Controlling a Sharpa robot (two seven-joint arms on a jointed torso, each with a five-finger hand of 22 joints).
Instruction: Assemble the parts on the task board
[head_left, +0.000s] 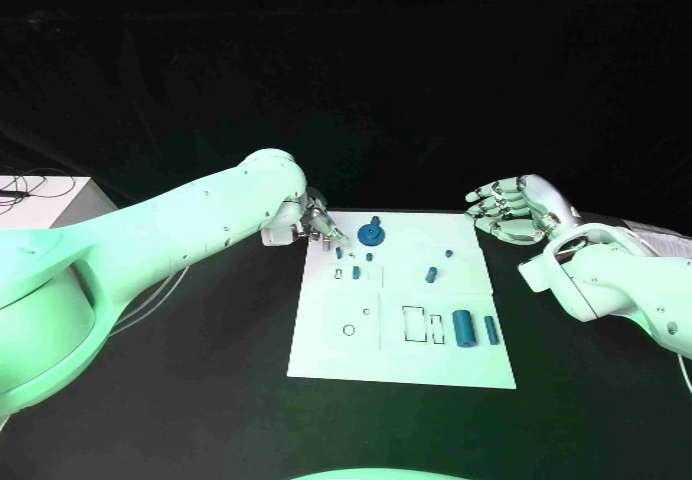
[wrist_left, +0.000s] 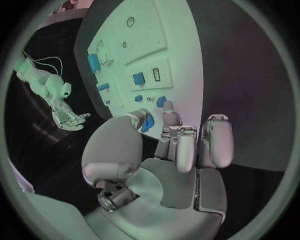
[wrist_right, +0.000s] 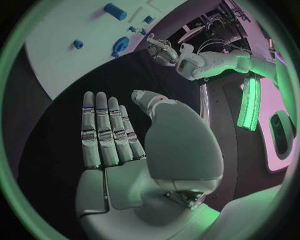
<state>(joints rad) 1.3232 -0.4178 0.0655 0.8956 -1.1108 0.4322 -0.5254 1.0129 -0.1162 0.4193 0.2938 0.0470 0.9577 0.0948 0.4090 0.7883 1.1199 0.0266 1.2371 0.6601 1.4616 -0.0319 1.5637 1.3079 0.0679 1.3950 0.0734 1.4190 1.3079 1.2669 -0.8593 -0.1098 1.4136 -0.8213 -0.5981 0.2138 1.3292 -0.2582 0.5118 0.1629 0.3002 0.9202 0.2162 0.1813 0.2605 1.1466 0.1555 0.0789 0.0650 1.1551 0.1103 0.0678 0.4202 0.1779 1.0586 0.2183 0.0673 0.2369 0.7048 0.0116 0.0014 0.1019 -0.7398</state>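
A white task board (head_left: 335, 350) lies in the middle of the black desk (head_left: 173, 400). Small blue parts sit on it.

At about 12 o'clock on the board there is a round blue wheel part (head_left: 372, 235). Just below it are a few tiny blue pegs (head_left: 355, 271), close together. Near the middle, toward 2 o'clock, lies a small blue pin (head_left: 430, 272), and one more tiny blue bit (head_left: 449, 254) sits just above it. At about 4 o'clock a fat blue cylinder (head_left: 464, 328) lies on the board, and a thin blue rod (head_left: 492, 330) lies just beside it. Next to them, nearer the middle, are box-shaped slots (head_left: 414, 322) drawn or cut in the board; what is in them cannot be told. At 8 o'clock there is a small round hole (head_left: 348, 329).

The left robot hand (head_left: 306, 226) is at the board's 11 o'clock corner, just beside the wheel part. In the left wrist view its fingers (wrist_left: 215, 140) are curled down with the tips over the board's edge, near the little blue pegs. This robot hand holds nothing.

The right robot hand (head_left: 512, 212) is off the board, near its 1 o'clock corner, over the dark desk. In the right wrist view its fingers (wrist_right: 103, 132) are straight and side by side, the palm is bare, and it holds nothing.
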